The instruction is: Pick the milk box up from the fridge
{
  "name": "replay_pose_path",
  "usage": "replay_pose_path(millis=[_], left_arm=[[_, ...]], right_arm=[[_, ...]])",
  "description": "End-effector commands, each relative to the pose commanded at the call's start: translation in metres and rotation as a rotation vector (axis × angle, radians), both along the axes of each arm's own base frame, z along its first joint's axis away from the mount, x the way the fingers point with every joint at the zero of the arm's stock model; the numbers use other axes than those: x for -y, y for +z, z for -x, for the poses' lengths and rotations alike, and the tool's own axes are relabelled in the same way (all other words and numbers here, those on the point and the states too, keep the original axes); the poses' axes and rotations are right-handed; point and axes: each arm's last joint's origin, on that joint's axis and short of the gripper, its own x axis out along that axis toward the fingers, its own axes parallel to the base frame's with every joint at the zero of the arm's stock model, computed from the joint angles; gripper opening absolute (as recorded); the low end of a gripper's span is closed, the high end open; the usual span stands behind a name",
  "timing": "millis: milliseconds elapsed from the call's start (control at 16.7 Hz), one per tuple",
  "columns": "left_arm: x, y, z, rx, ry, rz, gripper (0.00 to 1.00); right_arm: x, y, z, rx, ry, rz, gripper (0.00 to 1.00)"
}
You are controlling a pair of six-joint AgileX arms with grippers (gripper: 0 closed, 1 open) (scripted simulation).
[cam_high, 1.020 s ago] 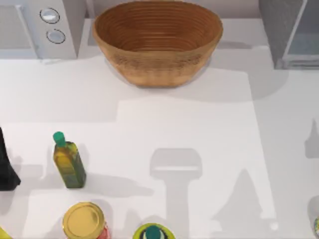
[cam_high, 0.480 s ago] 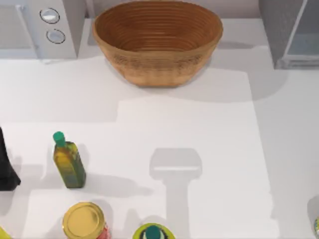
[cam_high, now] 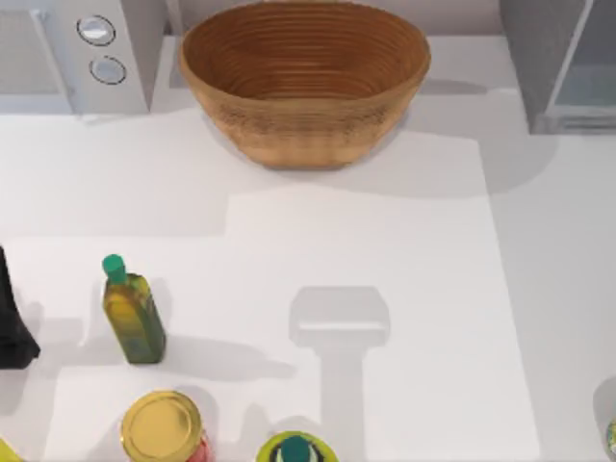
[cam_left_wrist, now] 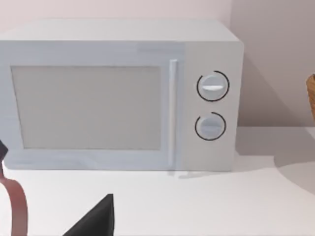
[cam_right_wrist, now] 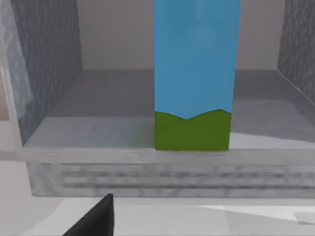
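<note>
Right gripper shows just a dark fingertip in its wrist view, so I cannot tell whether it is open or closed; it faces the milk box, light blue with a green strip at its base, standing upright on the floor of the open fridge near the front edge, with nothing between. Left arm sits parked at the table's left edge, facing the microwave, with the wicker basket, olive-oil bottle and gold-lidded jar elsewhere.

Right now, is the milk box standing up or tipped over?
Standing up. In the right wrist view the milk box stands on the fridge floor, green strip at the bottom, sides vertical.
</note>
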Motion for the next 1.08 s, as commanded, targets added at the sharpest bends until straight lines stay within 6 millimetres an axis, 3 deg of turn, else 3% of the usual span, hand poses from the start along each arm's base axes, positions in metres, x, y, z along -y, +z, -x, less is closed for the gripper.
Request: replay_pose_path(millis=[180, 300, 480, 780, 960, 1080], left_arm=[[0.0, 0.0, 0.0, 0.0, 0.0, 0.0, 1.0], [0.0, 0.0, 0.0, 0.0, 0.0, 0.0, 1.0], [0.0, 0.0, 0.0, 0.0, 0.0, 0.0, 1.0], [0.0, 0.0, 0.0, 0.0, 0.0, 0.0, 1.0], [0.0, 0.0, 0.0, 0.0, 0.0, 0.0, 1.0], [0.0, 0.0, 0.0, 0.0, 0.0, 0.0, 1.0]], right_arm=[[0.0, -0.002, -0.003, -0.012, -0.006, -0.007, 1.0], [0.002, -0.007, -0.017, -0.039, -0.023, -0.021, 1.0], [0.007, -0.008, -0.057, -0.045, -0.023, -0.02, 1.0], [0.007, 0.017, -0.145, 0.053, 0.02, 0.02, 1.0], [-0.004, 0.011, -0.177, 0.012, 0.001, 0.005, 1.0], [-0.007, 0.008, -0.184, 0.0, -0.01, 0.003, 1.0]])
